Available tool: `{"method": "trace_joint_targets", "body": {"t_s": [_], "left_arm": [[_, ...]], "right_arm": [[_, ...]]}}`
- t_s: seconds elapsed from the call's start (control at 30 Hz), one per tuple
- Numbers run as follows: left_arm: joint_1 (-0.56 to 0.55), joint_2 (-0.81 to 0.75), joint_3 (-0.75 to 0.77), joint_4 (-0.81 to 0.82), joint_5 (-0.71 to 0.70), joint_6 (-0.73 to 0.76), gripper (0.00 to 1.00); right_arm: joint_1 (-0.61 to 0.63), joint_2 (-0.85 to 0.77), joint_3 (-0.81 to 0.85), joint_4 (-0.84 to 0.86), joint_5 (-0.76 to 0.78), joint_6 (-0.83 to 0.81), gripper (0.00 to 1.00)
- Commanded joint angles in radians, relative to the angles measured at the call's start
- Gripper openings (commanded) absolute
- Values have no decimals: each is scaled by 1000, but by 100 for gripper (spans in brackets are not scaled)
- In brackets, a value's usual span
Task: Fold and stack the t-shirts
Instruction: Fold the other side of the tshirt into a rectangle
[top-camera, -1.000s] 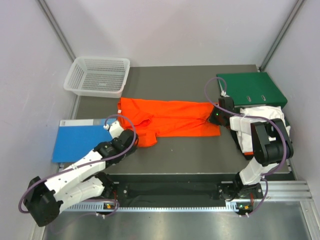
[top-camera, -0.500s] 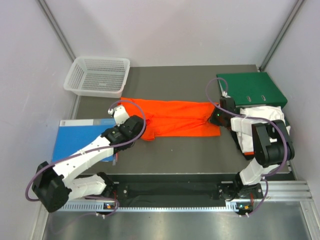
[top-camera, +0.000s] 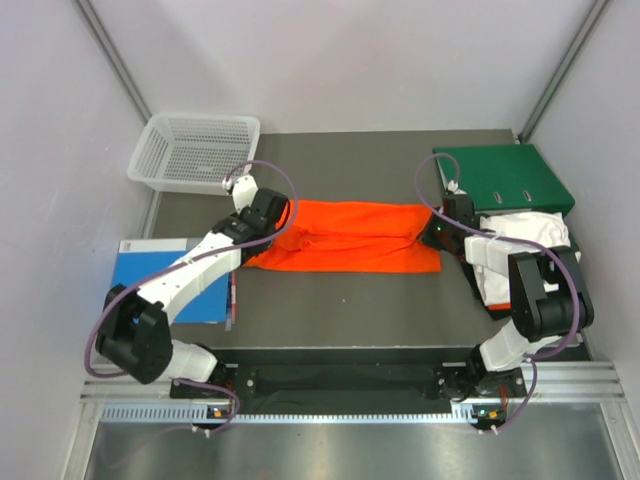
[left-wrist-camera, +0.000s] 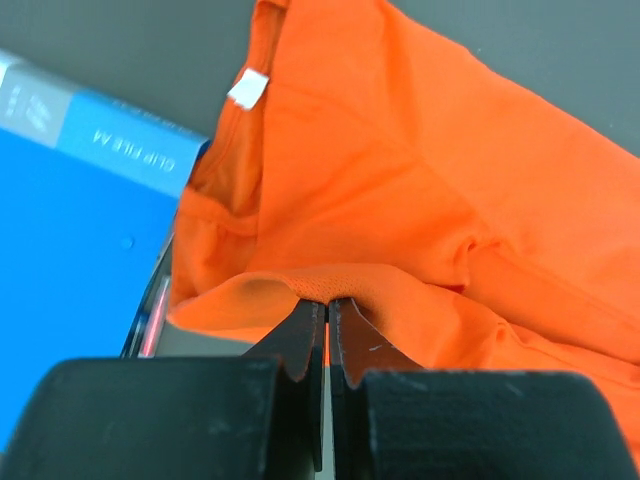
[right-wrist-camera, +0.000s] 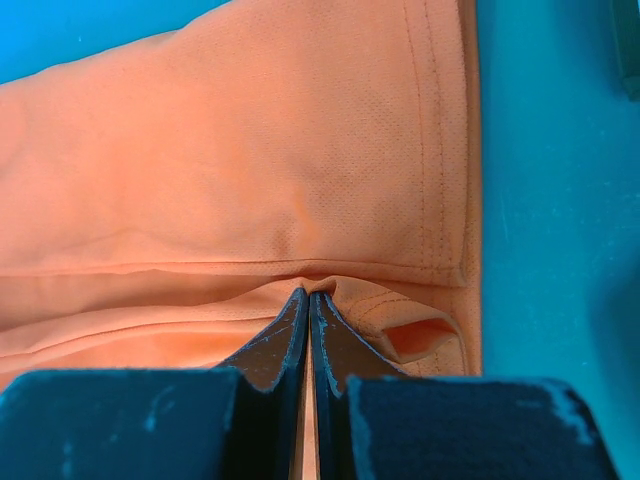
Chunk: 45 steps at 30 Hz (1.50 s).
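An orange t-shirt (top-camera: 350, 236) lies stretched across the middle of the dark table, folded lengthwise. My left gripper (top-camera: 270, 222) is shut on a fold at its left end; the left wrist view shows the jaws (left-wrist-camera: 327, 305) pinching orange cloth (left-wrist-camera: 400, 190), with the white neck label (left-wrist-camera: 247, 90) above. My right gripper (top-camera: 432, 230) is shut on the shirt's right end; the right wrist view shows the jaws (right-wrist-camera: 308, 297) pinching a fold by the hem (right-wrist-camera: 445, 150). A white t-shirt (top-camera: 530, 235) lies crumpled at the right, under my right arm.
A white mesh basket (top-camera: 196, 152) stands at the back left. A blue binder (top-camera: 165, 280) lies at the left, also in the left wrist view (left-wrist-camera: 70, 230). A green binder (top-camera: 505, 178) lies at the back right. Grey walls close in both sides.
My left gripper has carried the shirt's left lower edge up and back toward the far side, folding the shirt into a narrower band. The right gripper has held still.
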Motion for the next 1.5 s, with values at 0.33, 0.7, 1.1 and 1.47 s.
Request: {"method": "trace_joint_targets", "body": {"t_s": [0.33, 0.7, 1.1, 1.47], "left_arm": [[100, 227, 207, 101, 115, 160, 0], [169, 348, 288, 104, 163, 150, 0], [194, 528, 463, 99, 189, 215, 0], [200, 553, 508, 73, 212, 205, 99]], "right_arm": [[-26, -11, 10, 21, 18, -12, 0], [-31, 31, 23, 42, 12, 3, 4], [-34, 34, 23, 55, -21, -15, 83], [-28, -139, -59, 94, -37, -86, 100]]}}
